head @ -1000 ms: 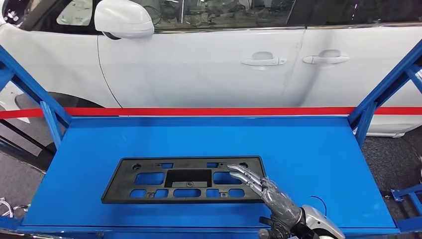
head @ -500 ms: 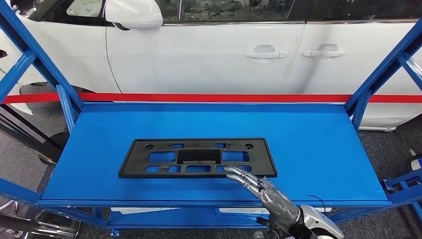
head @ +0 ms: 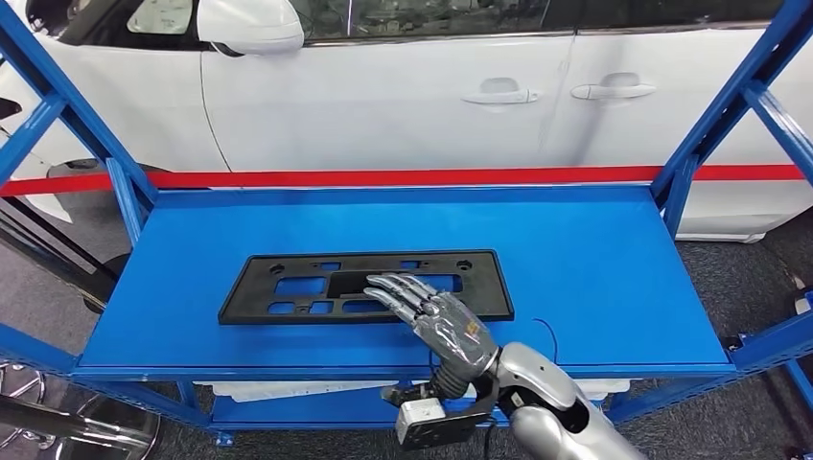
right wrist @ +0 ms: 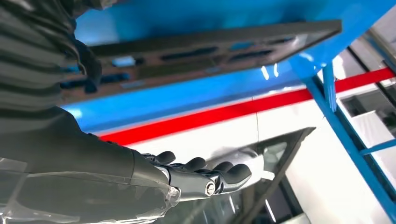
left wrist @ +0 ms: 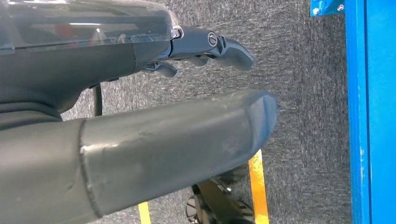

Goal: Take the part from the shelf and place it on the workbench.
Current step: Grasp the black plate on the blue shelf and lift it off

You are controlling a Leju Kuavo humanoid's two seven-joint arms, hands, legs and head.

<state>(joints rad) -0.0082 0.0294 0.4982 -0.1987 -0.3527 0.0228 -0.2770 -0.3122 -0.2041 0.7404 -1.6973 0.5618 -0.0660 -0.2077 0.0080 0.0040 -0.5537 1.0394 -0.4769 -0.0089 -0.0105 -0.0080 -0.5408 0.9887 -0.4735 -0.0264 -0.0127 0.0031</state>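
Black part (head: 364,287) lies on the shelf (head: 594,278); your right hand (head: 431,316) has advanced over it, fingers (head: 393,290) spread, gripping nothing yet.

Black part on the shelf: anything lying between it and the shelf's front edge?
No. In the head view, bare blue shelf runs between the black part and the front edge; the right hand reaches in above it.

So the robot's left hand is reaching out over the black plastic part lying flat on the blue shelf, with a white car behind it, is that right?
Not quite: it is the right hand, not the left, that reaches out over the black plastic part. The head view shows that arm coming in from the lower right. The rest holds: the part lies flat on the blue shelf, with the white car behind.
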